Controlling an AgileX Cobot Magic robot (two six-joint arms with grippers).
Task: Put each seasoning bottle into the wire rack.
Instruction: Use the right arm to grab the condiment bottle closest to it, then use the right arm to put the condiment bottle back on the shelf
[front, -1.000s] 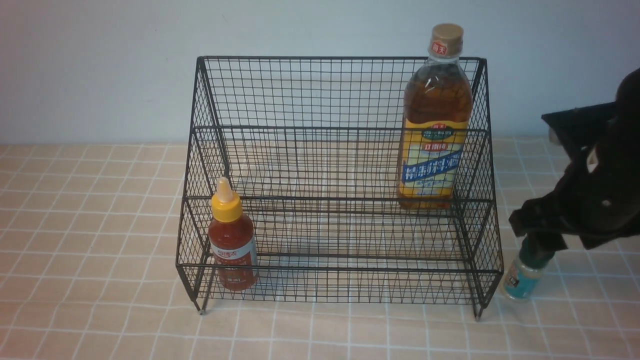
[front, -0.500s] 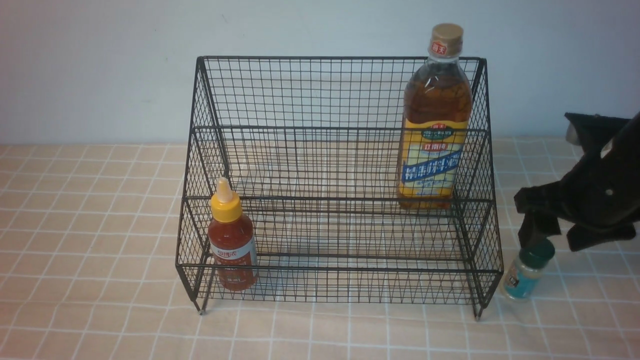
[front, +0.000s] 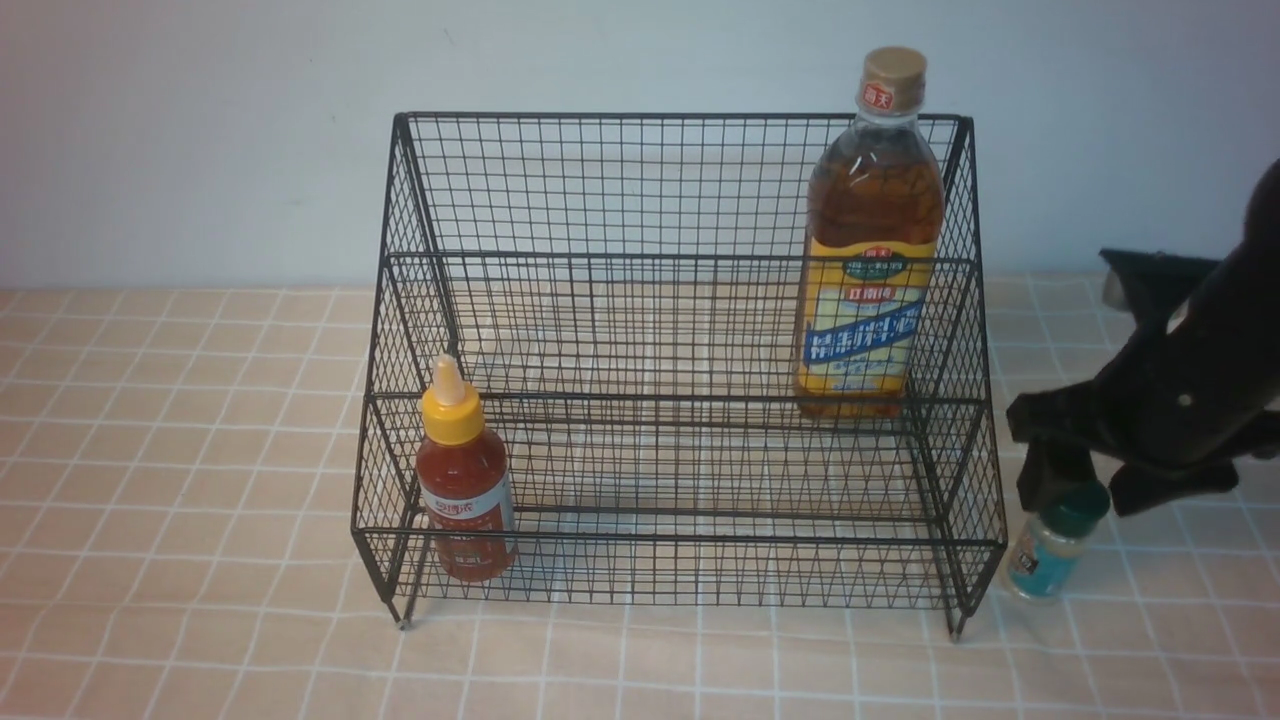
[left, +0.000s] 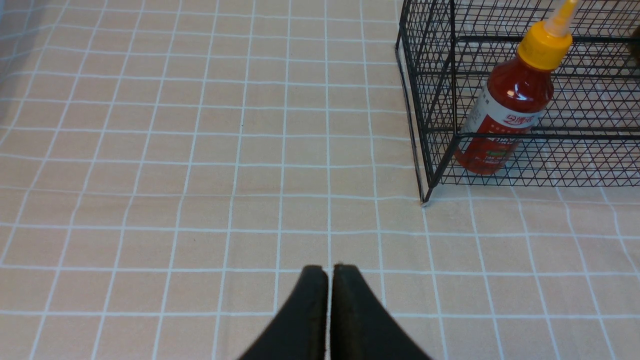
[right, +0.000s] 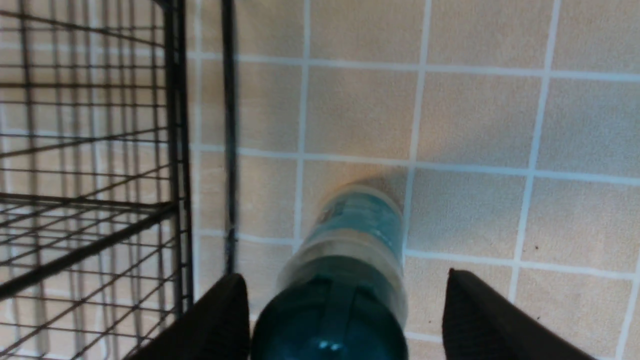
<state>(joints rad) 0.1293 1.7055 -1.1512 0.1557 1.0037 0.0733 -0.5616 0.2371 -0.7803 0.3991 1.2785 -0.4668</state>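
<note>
The right claw (front: 1095, 490) stands open astride the green-capped shaker (front: 1045, 555). Closing off-centre could topple it against the wire rack (front: 700, 541).

Metal wire rack (front: 680, 543), glossy red bottle (front: 463, 480), probably matt cloth (front: 200, 450).

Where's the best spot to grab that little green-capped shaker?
By the green cap, from above: the shaker stands upright close beside the rack, leaving little room for a sideways approach. The open right gripper straddles the cap.
</note>
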